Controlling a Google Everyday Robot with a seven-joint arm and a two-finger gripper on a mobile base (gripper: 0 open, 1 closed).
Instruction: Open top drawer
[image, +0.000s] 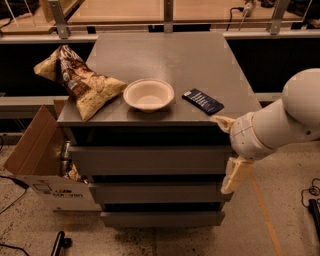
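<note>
My gripper (221, 155) sits at the near right corner of the grey cabinet (165, 52), with its two cream fingers spread apart and nothing between them that I can confirm as held. One finger (223, 122) points in at the level of the cabinet top's front edge. The other (236, 175) hangs lower, over the right end of the drawer fronts. The white arm (287, 115) runs off the right edge, so I see only its last segment.

The top drawer (145, 160) is the highest of the three stacked fronts, just under the cabinet top. It is a plain, flat, matte-grey panel with no handle, spanning nearly the whole cabinet width. A dark band separates it from the top slab, and none of its interior shows. I cannot tell whether either finger touches the panel, because the lower one covers its right end.

On the cabinet top, a crumpled chip bag (80, 85) lies at the left, a white bowl (149, 94) sits near the front middle, and a dark blue packet (202, 101) lies to its right. An open cardboard box (32, 165) stands on the floor at the left; its contents are too dim to name.
</note>
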